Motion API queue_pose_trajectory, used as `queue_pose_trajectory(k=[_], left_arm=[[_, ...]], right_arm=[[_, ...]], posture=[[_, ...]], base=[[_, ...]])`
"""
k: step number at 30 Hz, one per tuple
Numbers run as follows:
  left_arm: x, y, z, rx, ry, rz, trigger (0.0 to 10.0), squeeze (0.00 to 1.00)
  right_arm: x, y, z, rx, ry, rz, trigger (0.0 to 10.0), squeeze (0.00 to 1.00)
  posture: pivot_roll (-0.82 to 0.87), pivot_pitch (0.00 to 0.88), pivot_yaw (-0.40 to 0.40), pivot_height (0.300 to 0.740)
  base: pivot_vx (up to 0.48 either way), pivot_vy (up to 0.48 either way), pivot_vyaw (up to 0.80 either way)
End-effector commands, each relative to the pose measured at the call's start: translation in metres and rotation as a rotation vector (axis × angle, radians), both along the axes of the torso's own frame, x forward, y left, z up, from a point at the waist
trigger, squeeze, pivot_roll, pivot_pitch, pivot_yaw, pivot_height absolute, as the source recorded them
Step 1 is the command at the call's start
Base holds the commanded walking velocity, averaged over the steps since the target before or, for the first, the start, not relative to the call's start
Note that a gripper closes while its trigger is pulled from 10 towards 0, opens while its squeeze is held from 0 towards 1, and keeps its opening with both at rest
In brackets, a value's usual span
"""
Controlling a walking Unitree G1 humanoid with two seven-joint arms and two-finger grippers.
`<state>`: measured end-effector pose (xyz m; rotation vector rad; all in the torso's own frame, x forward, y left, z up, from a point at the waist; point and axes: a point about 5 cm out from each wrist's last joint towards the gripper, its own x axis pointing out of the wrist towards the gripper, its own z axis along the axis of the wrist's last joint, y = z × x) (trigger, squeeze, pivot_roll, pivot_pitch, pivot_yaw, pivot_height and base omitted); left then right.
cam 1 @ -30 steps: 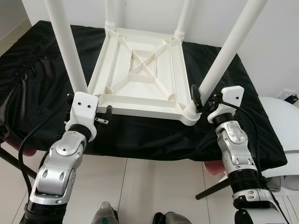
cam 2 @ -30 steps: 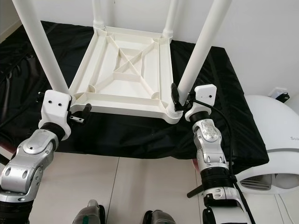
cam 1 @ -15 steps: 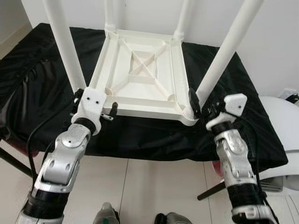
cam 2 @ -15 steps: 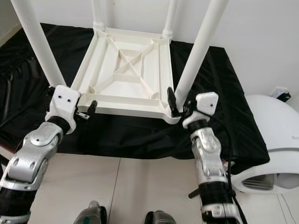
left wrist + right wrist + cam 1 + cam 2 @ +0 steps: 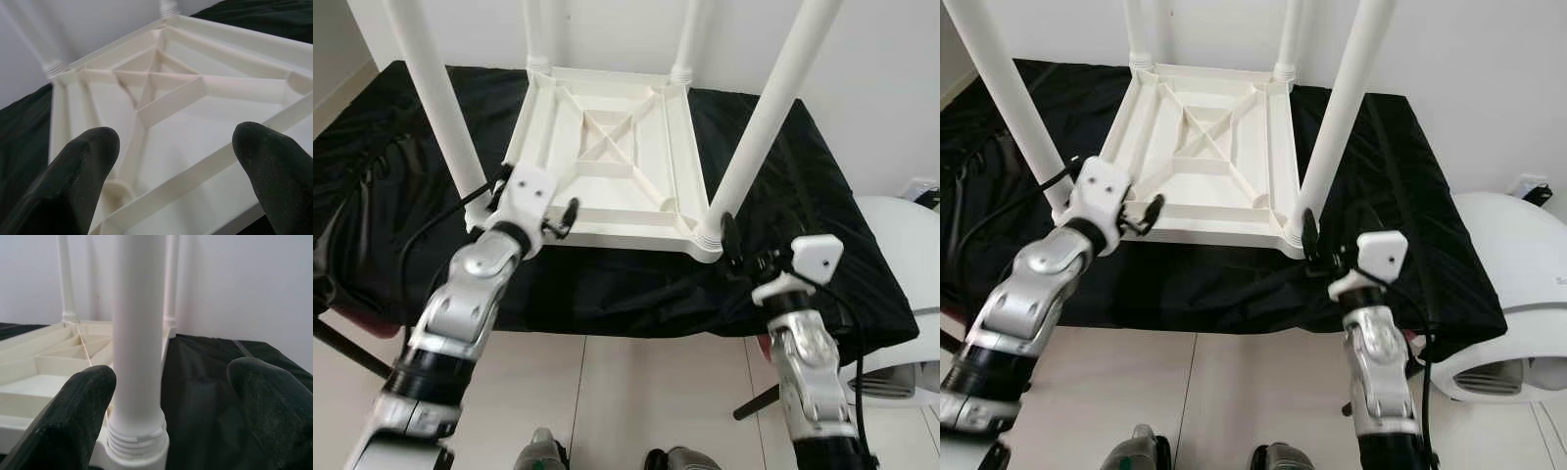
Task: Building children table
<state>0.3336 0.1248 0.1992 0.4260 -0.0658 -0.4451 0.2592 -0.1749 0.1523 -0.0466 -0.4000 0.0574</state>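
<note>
The near-right leg (image 5: 137,333) stands upright just ahead of my right end effector (image 5: 171,396), between its wide-open, empty fingers; my left end effector (image 5: 176,161) gapes empty over the tabletop (image 5: 195,112).

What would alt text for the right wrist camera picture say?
A white table leg stands upright between the right pincer's two open black fingers, screwed into the upturned white table on a black cloth, with a white wall behind.

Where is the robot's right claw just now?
The right gripper hangs open in front of the upturned white table, at its near right leg, above the black cloth.
</note>
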Motion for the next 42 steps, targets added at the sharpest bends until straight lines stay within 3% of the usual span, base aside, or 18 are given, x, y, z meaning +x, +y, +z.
queue_pose_trajectory(k=[1,7,10,20,21,23,26,31,42], left_arm=[[0.002,-0.009,-0.006,0.038,0.015,-0.054,10.0,0.0],[0.004,-0.025,-0.012,0.063,0.061,-0.177,10.0,0.0],[-0.002,-0.042,-0.019,0.173,0.068,-0.376,10.0,0.0],[-0.001,-0.045,-0.021,0.313,0.096,-0.581,10.0,0.0],[0.006,-0.044,-0.022,0.372,0.116,-0.618,10.0,0.0],[0.006,-0.044,-0.022,0.372,0.116,-0.618,10.0,0.0],[0.018,-0.042,-0.021,0.414,0.132,-0.6,10.0,0.0],[0.028,-0.043,-0.022,0.401,0.175,-0.6,10.0,0.0],[0.026,-0.047,-0.036,0.428,0.254,-0.697,10.0,0.0]], right_arm=[[-0.004,0.0,-0.001,0.003,0.01,-0.012,10.0,0.0],[-0.013,0.003,-0.01,-0.008,0.043,-0.014,10.0,0.0],[-0.018,0.006,-0.013,-0.015,0.062,-0.007,10.0,0.0],[-0.021,0.008,-0.015,-0.019,0.073,-0.015,10.0,0.0],[-0.023,0.009,-0.015,-0.019,0.077,-0.016,10.0,0.0],[-0.023,0.009,-0.015,-0.019,0.077,-0.016,10.0,0.0],[-0.026,0.01,-0.015,-0.017,0.078,-0.016,10.0,0.0],[-0.031,0.013,-0.015,-0.022,0.08,-0.018,10.0,0.0],[-0.041,0.013,-0.017,-0.032,0.094,-0.029,10.0,0.0]], posture=[[-0.03,0.069,-0.029,0.74],[-0.03,0.073,-0.028,0.74],[-0.03,0.079,-0.025,0.74],[-0.04,0.081,-0.015,0.74],[-0.04,0.083,-0.008,0.74],[-0.04,0.083,-0.008,0.74],[-0.05,0.086,0.0,0.74],[-0.06,0.092,0.012,0.74],[-0.08,0.11,0.035,0.74]], base=[[0.0,0.0,0.0],[0.0,0.0,0.0],[0.0,0.0,0.0],[0.0,0.0,0.0],[0.0,0.0,0.0],[0.0,0.0,0.0],[0.0,0.0,0.0],[0.0,0.0,0.0],[0.0,0.0,0.0]])
